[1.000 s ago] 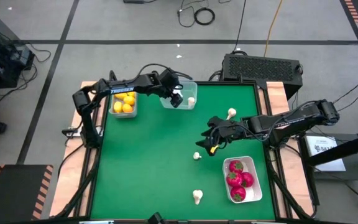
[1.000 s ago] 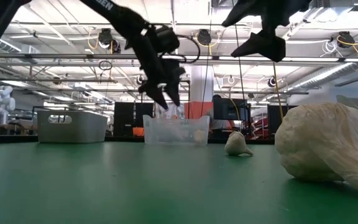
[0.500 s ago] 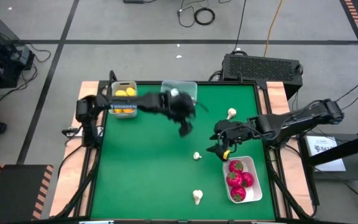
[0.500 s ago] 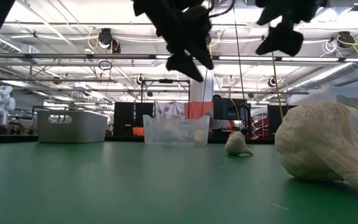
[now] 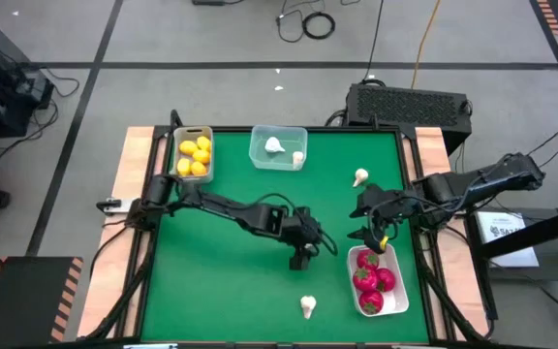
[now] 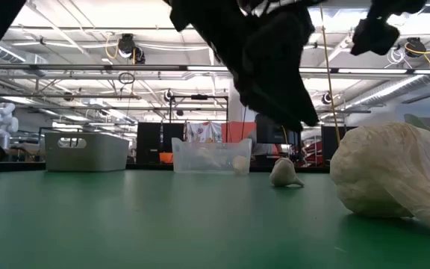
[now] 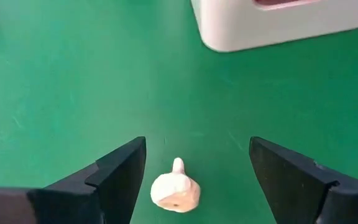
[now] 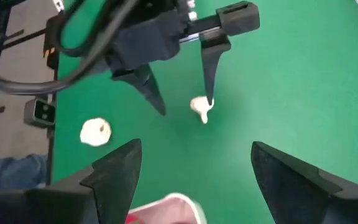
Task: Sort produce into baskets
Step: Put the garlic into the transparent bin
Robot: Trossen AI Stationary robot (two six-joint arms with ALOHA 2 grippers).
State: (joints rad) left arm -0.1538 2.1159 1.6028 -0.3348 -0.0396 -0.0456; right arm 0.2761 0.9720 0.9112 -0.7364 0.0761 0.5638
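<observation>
Left gripper (image 5: 303, 254), fingers spread, hangs over 1 knobbly white garlic bulb (image 7: 175, 191) on green felt.

Green table (image 5: 231, 281), black vented box (image 5: 410, 105), coiled cable (image 5: 318, 24)

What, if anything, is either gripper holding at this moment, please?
Nothing. The left gripper is open above a garlic bulb on the table, and the right gripper is open and empty near the white tray.
</observation>
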